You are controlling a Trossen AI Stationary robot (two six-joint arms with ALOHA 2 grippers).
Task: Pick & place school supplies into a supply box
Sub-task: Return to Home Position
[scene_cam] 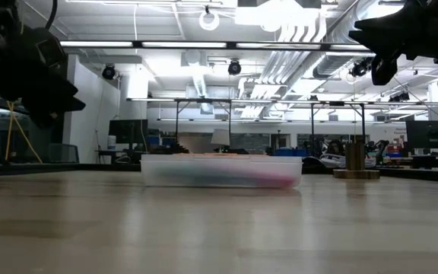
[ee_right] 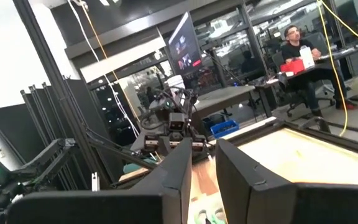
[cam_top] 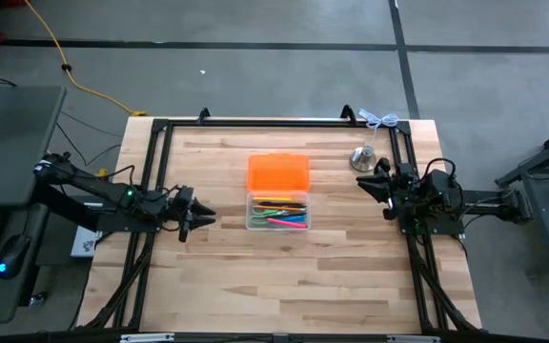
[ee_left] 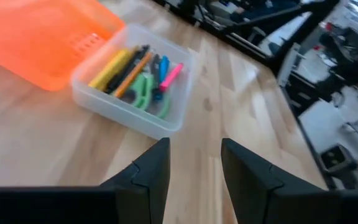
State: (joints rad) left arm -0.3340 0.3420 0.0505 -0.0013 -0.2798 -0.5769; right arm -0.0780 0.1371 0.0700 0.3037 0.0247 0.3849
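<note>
Straight ahead of the left gripper (cam_top: 202,217), well apart from its fingertips, the supply box (cam_top: 277,212) sits at the middle of the table (cam_top: 284,286). Its orange lid (cam_top: 278,173) is thrown open and lies flat beside the clear tray, more nearly in line with the right gripper (cam_top: 366,183), which faces the box from the opposite side, also well apart. From above, the contents read only as thin coloured streaks. The left wrist view sorts them out: yellow pens (ee_left: 112,67), an orange pencil (ee_left: 133,70), a blue pen (ee_left: 165,67), a pink pen (ee_left: 174,71) and green-handled scissors (ee_left: 143,93), all lying inside the tray. That view also shows the left jaws narrowly parted, with only bare wood between them. The right wrist view shows its own jaws closer together, a slim gap holding nothing. Past them it looks across the room to a monitor (ee_right: 185,40) and a person (ee_right: 297,43) seated at a desk far off. The low view gives the tray as a blur with a dark and pinkish smear inside, so single items cannot be told there. Off to the side of the right jaws, just beside them and away from the box, stands a silver bell-shaped object (cam_top: 363,158), with a white cable (cam_top: 379,120) beyond it. Only bare tabletop lies between each pair of jaws and the box.
</note>
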